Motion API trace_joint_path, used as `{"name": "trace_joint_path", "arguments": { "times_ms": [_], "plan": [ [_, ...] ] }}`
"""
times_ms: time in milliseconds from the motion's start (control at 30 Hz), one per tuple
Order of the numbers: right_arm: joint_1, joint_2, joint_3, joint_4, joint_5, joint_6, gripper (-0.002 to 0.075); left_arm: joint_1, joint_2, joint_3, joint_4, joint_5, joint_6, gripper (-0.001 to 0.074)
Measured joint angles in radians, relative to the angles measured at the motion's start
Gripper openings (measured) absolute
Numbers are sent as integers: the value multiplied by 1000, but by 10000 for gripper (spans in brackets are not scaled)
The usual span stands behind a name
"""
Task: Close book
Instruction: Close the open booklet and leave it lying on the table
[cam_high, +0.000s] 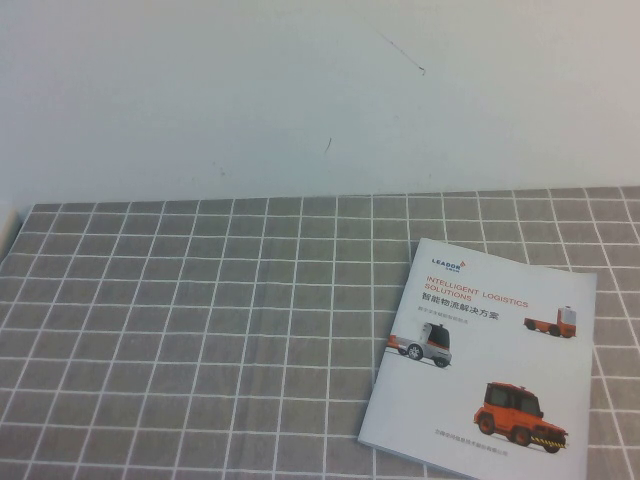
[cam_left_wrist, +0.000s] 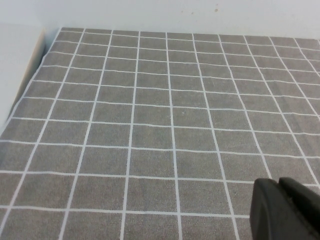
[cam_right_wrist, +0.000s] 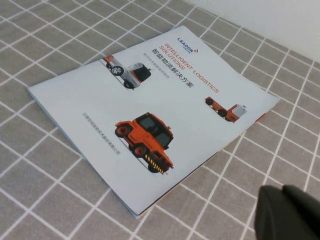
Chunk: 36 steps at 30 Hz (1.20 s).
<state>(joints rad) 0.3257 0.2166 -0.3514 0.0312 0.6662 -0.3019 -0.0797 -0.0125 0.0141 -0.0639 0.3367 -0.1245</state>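
The book (cam_high: 485, 360) lay shut and flat on the tabletop (cam_high: 200, 330), front cover up, on the robot's right side and towards the near edge, well clear of the pale wall (cam_high: 300, 90) behind. It sat slightly turned against the white grid lines of the grey checked cloth (cam_high: 120, 400) that covered the tabletop. Its white cover carried a small logo, the orange words "INTELLIGENT LOGISTICS SOLUTIONS" above a line of Chinese characters, and three pictured vehicles: a white and orange one, a small orange truck, and a larger orange one lower down. In the right wrist view the book (cam_right_wrist: 150, 115) filled about a third of the frame, its page edges stacked evenly along the near side. The right hand (cam_right_wrist: 287, 210) showed as a dark blurred shape hanging over the cloth just beside one corner of the book, apart from it; whether it was wide or narrow could not be told. The left hand (cam_left_wrist: 278, 182) hung above bare cloth, its two dark fingers (cam_left_wrist: 265, 210) drawn together with only a thin seam between them, holding nothing.
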Motion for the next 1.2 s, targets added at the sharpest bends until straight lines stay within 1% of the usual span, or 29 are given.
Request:
{"name": "trace_joint_path", "arguments": {
  "times_ms": [100,233,400,567,667,900,1133,1200],
  "plan": [
    [-21,-11,0,-6,0,-18,-2,0,0,0,0,0,0,-4],
    [-126,-47,33,-6,-33,-26,-2,0,0,0,0,0,0,-4],
    [-250,-130,161,-31,-166,-33,-1,0,0,0,0,0,0,-4],
    [-319,-221,327,-44,-292,-33,-2,0,-1,0,0,0,0,-4],
    [-336,-228,373,-39,-329,-33,-1,0,-1,0,0,0,0,-4],
    [-337,-228,371,-31,-314,-33,-1,0,-1,0,2,0,0,-4],
    [-337,-228,371,-31,-313,15,-2,0,-1,0,2,0,0,-4],
    [-337,-228,371,-25,-311,56,-2,0,-1,0,2,0,0,-4]
  ]
}}
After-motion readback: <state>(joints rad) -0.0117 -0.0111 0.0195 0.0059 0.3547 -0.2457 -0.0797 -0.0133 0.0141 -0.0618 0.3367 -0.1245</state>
